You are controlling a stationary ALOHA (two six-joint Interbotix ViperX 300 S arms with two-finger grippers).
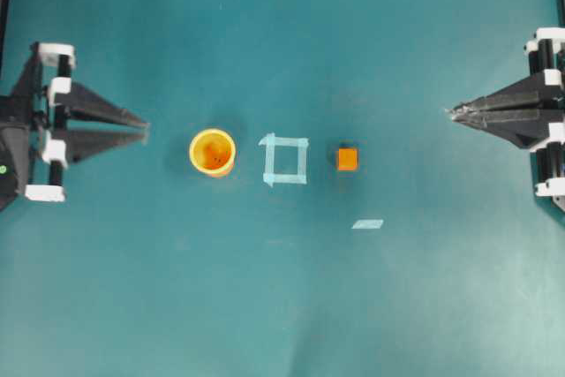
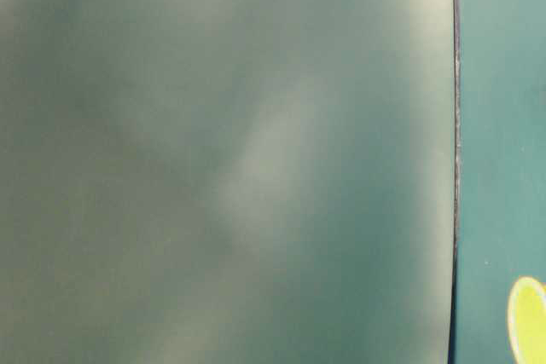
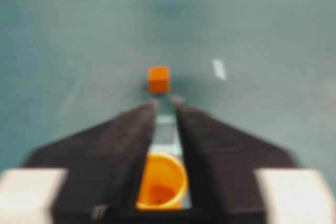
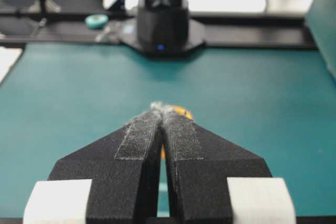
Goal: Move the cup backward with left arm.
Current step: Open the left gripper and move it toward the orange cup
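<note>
The full layout is given only by the overhead view. The cup (image 1: 212, 153) is seen standing upright on the teal worktop (image 1: 282, 306), left of centre. To its right a square outline of pale tape (image 1: 285, 160) is marked on the surface, and beyond that an orange cube (image 1: 348, 159) is placed. A loose strip of tape (image 1: 367, 224) lies below and to the right of the cube. Cup, square and cube are set in a row, each apart from the next.

The left tool (image 1: 144, 128) is seen at the left edge, levelled toward the cup and stopped short of it, with nothing grasped. Its two pointed fingers are parted, with a clear gap between the tips. The right tool (image 1: 452, 113) is held at the right edge, well apart from the cube, its tips pressed together and nothing between them.

The left wrist view, though blurred, shows what the overhead view does not: the cup (image 3: 162, 181) is framed low in the gap between the parted fingers (image 3: 121, 150), with the cube (image 3: 158, 79) lined up beyond the tips.

In the right wrist view the clenched fingers (image 4: 142, 145) are confirmed as meeting at the tip, and the cube is largely hidden behind them.

The table-level view is almost wholly out of focus; only a yellow rounded edge is caught at the lower right corner, and what it belongs to cannot be told.
</note>
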